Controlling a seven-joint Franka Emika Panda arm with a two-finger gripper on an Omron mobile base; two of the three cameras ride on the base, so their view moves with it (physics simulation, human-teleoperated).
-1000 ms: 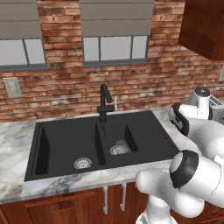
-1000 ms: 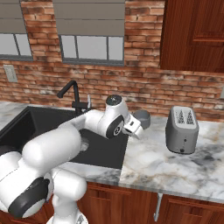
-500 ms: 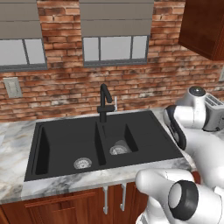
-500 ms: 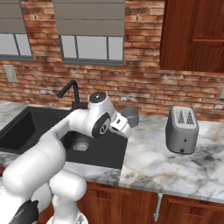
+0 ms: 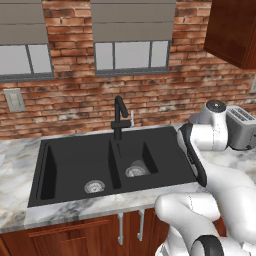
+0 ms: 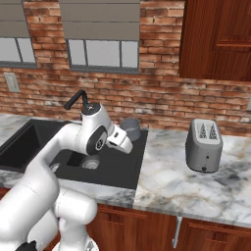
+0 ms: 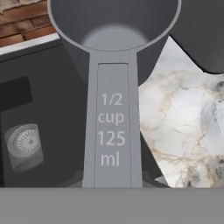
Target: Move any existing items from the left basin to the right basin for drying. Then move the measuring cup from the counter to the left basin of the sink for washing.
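The grey measuring cup, its handle marked "1/2 cup 125 ml", is held in the air by the handle, with my gripper shut on the handle's near end. In the right base view the measuring cup hangs over the right rim of the black sink, just ahead of the gripper. The left basin shows nothing but its drain. A small clear item stands over the drain of the right basin.
A silver toaster stands on the marble counter right of the sink. The black faucet rises behind the divider between the basins. A dark rounded body stands at the hand view's upper right.
The arm has swung left from the counter beside the toaster toward the sink, carrying the measuring cup with it. The grip has not changed.
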